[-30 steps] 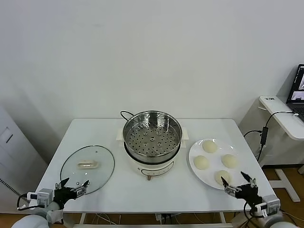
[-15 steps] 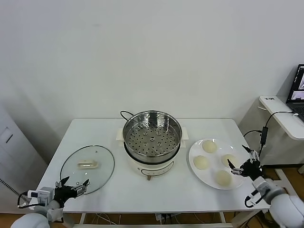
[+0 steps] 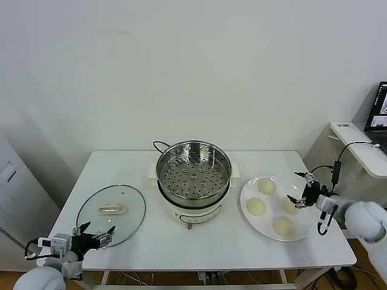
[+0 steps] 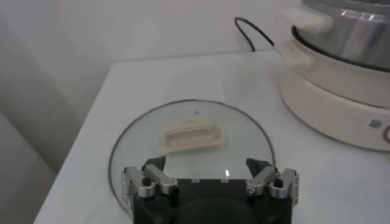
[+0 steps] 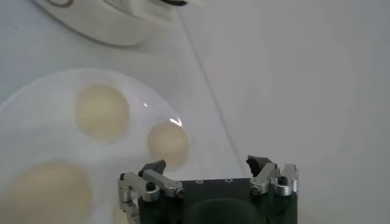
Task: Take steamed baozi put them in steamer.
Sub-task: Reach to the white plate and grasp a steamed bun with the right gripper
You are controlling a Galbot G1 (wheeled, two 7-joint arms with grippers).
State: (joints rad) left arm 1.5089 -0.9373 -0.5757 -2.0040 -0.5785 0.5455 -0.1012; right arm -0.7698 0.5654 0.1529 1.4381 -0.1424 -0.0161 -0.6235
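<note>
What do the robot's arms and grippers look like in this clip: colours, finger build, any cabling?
Both arms have rounded, glossy white shells. The left gripper and right gripper share one build: a black body carrying two silver metal finger brackets with dark screws and black tips. Black cable loops run beside each wrist, and the left wrist carries a small pale grey block.

White rounded arms — black, silver-fingered gripper.
</note>
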